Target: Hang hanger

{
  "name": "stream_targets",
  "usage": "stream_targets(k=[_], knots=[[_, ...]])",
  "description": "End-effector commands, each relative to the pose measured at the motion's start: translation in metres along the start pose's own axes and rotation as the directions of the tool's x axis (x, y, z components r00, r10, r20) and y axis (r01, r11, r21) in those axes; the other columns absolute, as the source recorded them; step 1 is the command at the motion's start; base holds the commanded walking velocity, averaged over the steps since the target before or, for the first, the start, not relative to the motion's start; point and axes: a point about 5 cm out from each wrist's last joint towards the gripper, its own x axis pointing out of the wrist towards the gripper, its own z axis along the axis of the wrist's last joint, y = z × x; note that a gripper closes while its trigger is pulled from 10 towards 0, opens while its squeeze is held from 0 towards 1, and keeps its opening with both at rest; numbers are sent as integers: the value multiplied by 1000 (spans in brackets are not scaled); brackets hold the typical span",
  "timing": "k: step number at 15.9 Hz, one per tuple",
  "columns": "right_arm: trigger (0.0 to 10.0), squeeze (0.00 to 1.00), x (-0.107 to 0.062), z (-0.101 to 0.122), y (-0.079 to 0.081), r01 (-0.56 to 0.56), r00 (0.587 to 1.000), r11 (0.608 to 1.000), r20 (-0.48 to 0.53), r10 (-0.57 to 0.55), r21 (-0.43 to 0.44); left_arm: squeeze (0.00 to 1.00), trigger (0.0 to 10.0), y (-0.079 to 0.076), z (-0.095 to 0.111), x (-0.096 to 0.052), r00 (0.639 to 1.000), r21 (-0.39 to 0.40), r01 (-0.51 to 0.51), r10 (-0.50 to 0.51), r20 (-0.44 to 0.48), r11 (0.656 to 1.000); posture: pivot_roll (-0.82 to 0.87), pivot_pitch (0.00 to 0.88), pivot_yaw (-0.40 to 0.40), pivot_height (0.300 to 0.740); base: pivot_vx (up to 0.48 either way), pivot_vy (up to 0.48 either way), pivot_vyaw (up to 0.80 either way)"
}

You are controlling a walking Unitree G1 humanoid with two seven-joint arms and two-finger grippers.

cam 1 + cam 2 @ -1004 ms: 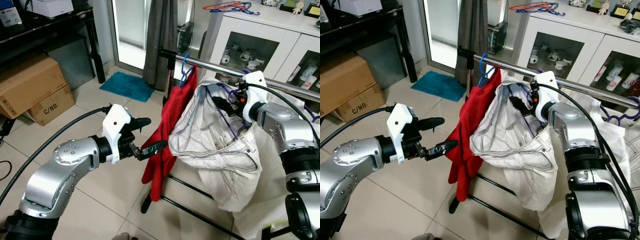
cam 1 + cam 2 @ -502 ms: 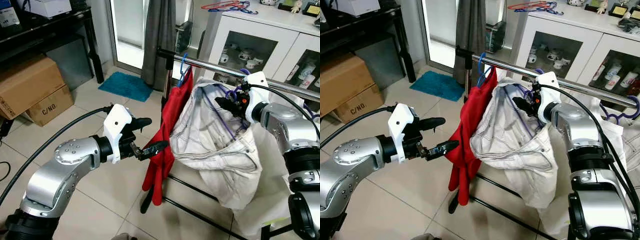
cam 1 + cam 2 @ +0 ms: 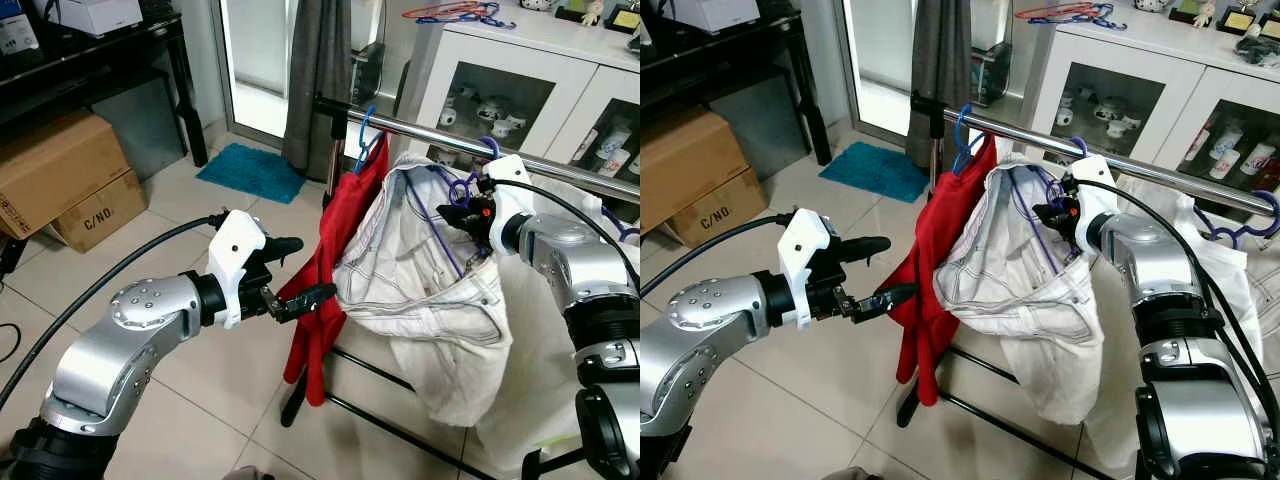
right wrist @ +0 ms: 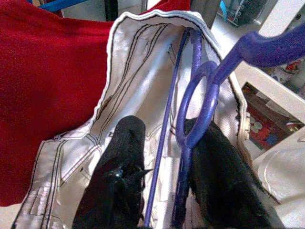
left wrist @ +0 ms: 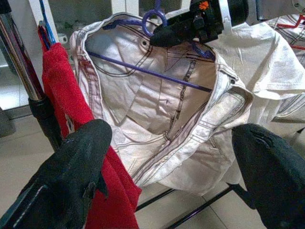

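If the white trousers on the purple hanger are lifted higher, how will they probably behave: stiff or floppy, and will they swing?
The white trousers look floppy: they sag in loose folds below the purple hanger. They will probably swing, since they hang freely from the hanger between the right claw's open fingers. The cloth looks thick, so maybe heavy for its size.

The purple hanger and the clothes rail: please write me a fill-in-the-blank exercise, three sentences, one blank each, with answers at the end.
1. The right gripper is at a purple hanger that carries a garment of ____ colour.
2. Beside it, on the metal rail, a blue hanger carries a ____ garment.
3. The left gripper, near the red cloth, has its fingers ____.

Answers: white; red; open
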Motion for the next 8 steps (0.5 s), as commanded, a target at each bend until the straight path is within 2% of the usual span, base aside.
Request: stream_targets(k=[1,8], knots=[[0,0,1,10,0,1,1000,1000,25,-1,-9,0,10000,0,1,1,1000,13,8,-8,-13,1000,2,0,-37,740,0,0,0],[0,0,2,13,2,-14,999,1000,47,14,5,0,10000,0,1,3,1000,20,2,-1,-9,1000,3,0,-42,740,0,0,0]])
